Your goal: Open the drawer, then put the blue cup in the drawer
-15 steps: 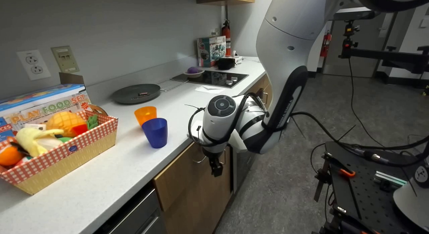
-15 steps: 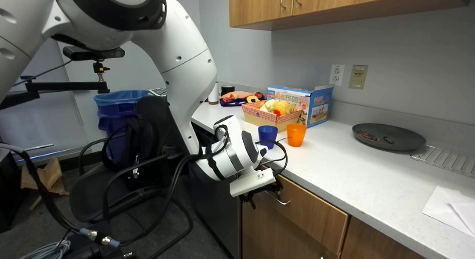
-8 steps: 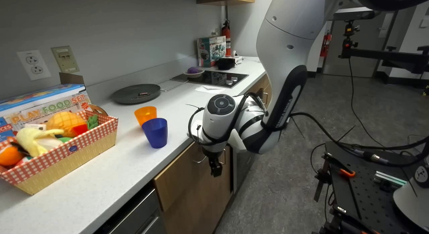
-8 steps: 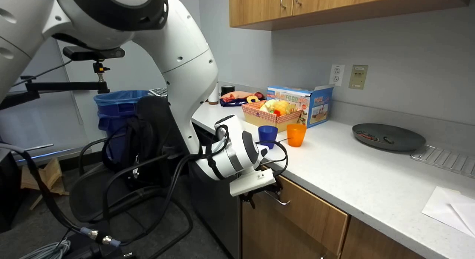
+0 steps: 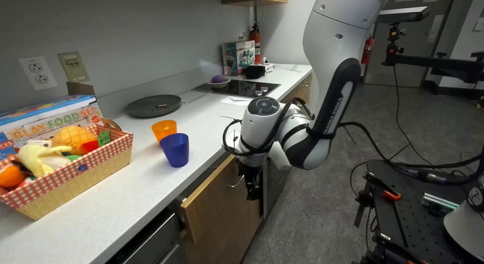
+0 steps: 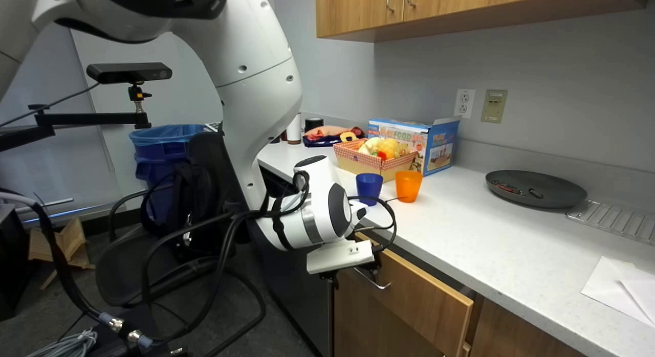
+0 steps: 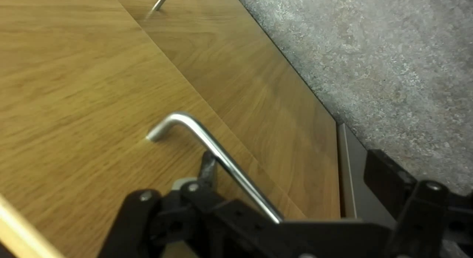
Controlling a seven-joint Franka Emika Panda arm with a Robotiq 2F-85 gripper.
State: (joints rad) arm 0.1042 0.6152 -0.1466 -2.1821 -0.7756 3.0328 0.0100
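The drawer's wood front (image 5: 208,209) stands partly pulled out from under the counter, with a dark gap behind its top edge. The front also shows in an exterior view (image 6: 424,306). In the wrist view its metal bar handle (image 7: 231,167) runs between my gripper's spread fingers. My gripper (image 7: 293,163) is open; one fingertip (image 7: 207,165) is hooked behind the bar, touching it, and the other finger (image 7: 386,182) stands well apart in front. The blue cup (image 5: 176,150) stands upright on the counter, also in an exterior view (image 6: 369,188). The drawer's inside is mostly hidden.
An orange cup (image 5: 163,128) stands beside the blue cup. A basket of play food (image 5: 79,177), a dark pan (image 5: 153,107) and a wire rack (image 6: 614,221) are on the counter (image 5: 124,198). A dark grey-fronted unit (image 5: 160,239) is beside the drawer.
My gripper and arm have moved away from the counter, and the drawer front has come out with them, opening a gap behind it. The cups have not moved.
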